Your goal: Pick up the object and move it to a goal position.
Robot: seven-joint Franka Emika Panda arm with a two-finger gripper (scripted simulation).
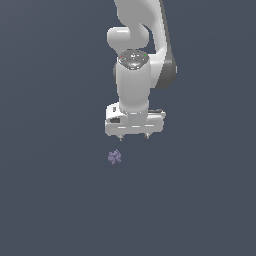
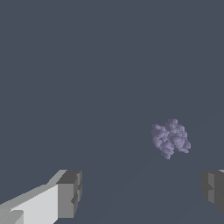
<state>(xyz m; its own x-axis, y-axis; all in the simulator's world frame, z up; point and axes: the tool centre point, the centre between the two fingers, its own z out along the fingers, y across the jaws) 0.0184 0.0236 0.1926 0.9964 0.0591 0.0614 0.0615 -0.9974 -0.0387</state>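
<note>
The object [image 1: 115, 157] is a tiny pale purple-grey knobbly cluster lying on the dark surface in the exterior view, just below and slightly toward that view's left of my gripper [image 1: 133, 137]. The white gripper hangs from the arm, pointing down, well apart from the object. In the wrist view the object [image 2: 170, 138] lies ahead of the gripper [image 2: 142, 192], nearer one grey fingertip [image 2: 213, 187] than the other [image 2: 70, 192]. The fingers stand wide apart with nothing between them.
The white arm [image 1: 134, 75] rises behind the gripper toward the top of the exterior view. A plain dark blue-grey surface [image 1: 50, 200] surrounds everything.
</note>
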